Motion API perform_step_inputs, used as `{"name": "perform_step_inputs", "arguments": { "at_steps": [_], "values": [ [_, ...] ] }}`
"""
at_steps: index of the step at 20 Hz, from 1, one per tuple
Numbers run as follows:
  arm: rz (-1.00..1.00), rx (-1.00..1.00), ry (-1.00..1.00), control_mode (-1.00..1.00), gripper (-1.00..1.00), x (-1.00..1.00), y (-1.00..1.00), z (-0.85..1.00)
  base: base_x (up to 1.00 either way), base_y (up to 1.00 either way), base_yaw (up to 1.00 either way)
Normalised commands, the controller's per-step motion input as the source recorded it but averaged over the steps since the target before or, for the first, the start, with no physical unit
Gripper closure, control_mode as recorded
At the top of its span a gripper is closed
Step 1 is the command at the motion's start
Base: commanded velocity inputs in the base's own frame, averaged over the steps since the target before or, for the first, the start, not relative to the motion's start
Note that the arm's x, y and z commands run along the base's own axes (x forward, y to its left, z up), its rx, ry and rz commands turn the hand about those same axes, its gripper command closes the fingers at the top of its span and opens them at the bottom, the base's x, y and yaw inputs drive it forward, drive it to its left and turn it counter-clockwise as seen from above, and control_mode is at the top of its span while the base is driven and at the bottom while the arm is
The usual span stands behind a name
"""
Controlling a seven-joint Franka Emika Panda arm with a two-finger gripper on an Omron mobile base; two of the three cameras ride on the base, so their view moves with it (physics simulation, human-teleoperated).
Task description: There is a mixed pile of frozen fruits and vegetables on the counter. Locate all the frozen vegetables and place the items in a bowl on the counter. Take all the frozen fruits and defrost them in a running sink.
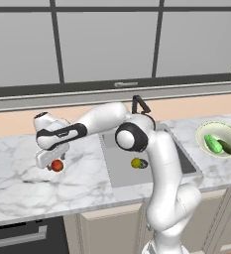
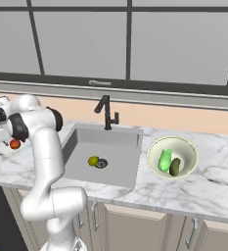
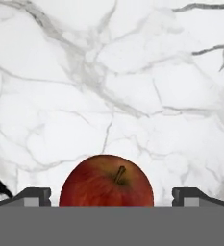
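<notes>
The claw (image 3: 111, 197) is spread wide, with the red apple (image 3: 106, 180) between its tips; contact cannot be told. The arm is stretched left over the tabletop (image 1: 18, 183), left of the sink (image 1: 118, 171). A yellow-green fruit (image 1: 136, 162) lies by the drain. Two green vegetables (image 2: 165, 160) lie in the bowl (image 2: 188, 147) at the right.
</notes>
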Motion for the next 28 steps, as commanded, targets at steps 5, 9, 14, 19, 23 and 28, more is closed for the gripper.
{"name": "perform_step_inputs", "arguments": {
  "at_steps": [5, 9, 14, 19, 23, 28],
  "values": [
    [0.0, 0.03, -0.03, -1.0, 1.0, -0.09, -0.02, -0.24, 0.0, 0.0, 0.0],
    [0.0, 0.02, -0.02, -1.0, 1.0, -0.14, -0.14, -0.1, 0.0, 0.0, 0.0],
    [0.0, -0.02, 0.0, -1.0, 1.0, -0.33, -0.46, 0.38, 0.0, 0.0, 0.0],
    [-0.02, 0.0, 0.0, -1.0, 1.0, -0.34, -0.59, 0.65, 0.0, 0.0, 0.0],
    [-0.05, 0.1, -0.04, -1.0, 1.0, -0.3, -0.75, 0.02, 0.0, 0.0, 0.0],
    [-0.17, 0.03, 0.08, -1.0, 1.0, -0.14, -0.69, 0.32, 0.0, 0.0, 0.0]
  ]
}}
